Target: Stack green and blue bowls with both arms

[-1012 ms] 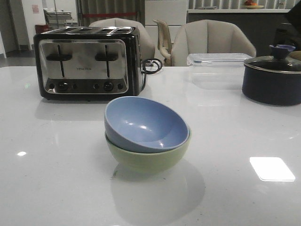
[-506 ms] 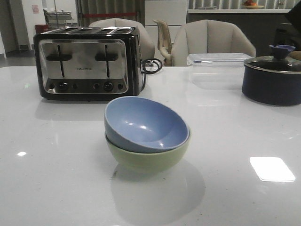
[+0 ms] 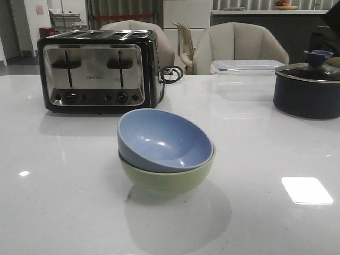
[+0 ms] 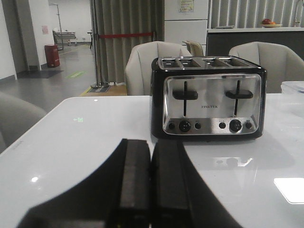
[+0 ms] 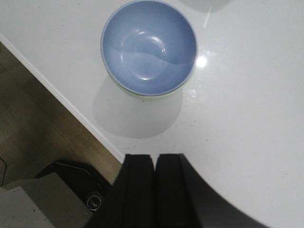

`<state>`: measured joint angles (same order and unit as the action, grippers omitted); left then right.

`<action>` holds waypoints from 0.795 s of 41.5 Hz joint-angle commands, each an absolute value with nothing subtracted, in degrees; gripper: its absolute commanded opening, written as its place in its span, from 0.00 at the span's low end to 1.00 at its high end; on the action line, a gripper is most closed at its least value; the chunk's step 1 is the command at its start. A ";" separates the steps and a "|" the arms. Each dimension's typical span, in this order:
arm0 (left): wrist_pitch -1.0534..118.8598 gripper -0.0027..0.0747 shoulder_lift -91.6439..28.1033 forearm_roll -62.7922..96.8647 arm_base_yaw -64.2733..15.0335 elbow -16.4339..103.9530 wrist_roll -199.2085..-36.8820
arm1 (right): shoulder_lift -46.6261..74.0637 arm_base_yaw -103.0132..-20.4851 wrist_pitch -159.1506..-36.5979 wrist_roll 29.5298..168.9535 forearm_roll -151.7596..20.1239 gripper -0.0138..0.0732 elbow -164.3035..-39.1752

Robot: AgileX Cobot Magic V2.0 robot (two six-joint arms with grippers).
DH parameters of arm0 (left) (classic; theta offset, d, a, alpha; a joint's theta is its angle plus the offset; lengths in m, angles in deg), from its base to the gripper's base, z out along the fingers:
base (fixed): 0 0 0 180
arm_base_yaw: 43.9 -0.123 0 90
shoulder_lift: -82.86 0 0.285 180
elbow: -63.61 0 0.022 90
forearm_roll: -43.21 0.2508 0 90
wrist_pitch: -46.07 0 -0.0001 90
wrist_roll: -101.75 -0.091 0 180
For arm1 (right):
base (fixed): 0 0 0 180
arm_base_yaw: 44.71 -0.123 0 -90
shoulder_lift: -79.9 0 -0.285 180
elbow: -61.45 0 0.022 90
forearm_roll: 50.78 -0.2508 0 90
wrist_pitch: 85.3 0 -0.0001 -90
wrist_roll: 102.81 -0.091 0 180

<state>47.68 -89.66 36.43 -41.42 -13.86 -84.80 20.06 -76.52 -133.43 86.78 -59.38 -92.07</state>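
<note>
Now | blue bowl (image 3: 164, 141) nested in green bowl (image 3: 167, 178) | both jaws closed, empty, well apart from bowls

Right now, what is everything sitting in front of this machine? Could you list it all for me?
blue bowl: one, dusty blue, tilted inside the green bowl, mid-table.
green bowl: one, pale green, under the blue bowl.
toaster: one, silver and black, back left of the table.
cooking pot: one, dark, lidded, back right.
clear container: one, transparent, lidded, between toaster and pot.
table: one, glossy white.
chairs: beige, behind the table.
left gripper: black, shut, facing the toaster.
right gripper: black, shut, above the table edge near the bowls.
</note>
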 commanded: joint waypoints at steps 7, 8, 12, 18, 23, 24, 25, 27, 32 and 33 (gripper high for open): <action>41.79 0.16 -90.68 35.75 -41.89 -14.24 -84.31 | 20.70 -76.41 -130.39 86.82 -59.48 0.21 -93.52; 41.89 0.16 -90.68 35.75 -41.89 -14.24 -84.31 | 20.70 -76.41 -130.53 86.82 -59.48 0.21 -93.52; 41.87 0.16 -90.68 35.75 -40.94 -14.24 -84.31 | 20.70 -76.41 -130.69 86.82 -59.48 0.21 -93.52; 41.91 0.16 -90.68 35.75 -39.91 -14.24 -84.31 | 20.70 -76.41 -130.87 86.82 -59.48 0.21 -93.52; 42.01 0.16 -90.58 35.75 -39.91 -14.24 -84.31 | 20.70 -76.41 -131.10 86.82 -59.48 0.21 -93.52; 42.01 0.16 -90.58 35.75 -39.91 -14.24 -84.31 | 20.70 -76.41 -131.10 86.82 -59.48 0.21 -93.52; 42.01 0.16 -90.58 35.75 -39.91 -14.24 -84.31 | 20.70 -76.41 -131.10 86.82 -59.48 0.21 -93.52; 42.01 0.16 -90.58 35.75 -39.91 -14.24 -84.31 | 20.70 -76.41 -131.10 86.82 -59.48 0.21 -93.52; 42.01 0.16 -90.58 35.75 -39.91 -14.24 -84.31 | 20.70 -76.41 -131.10 86.82 -59.48 0.21 -93.52; 42.01 0.16 -90.58 35.75 -39.91 -14.24 -84.31 | 20.70 -76.41 -131.10 86.82 -59.48 0.21 -93.52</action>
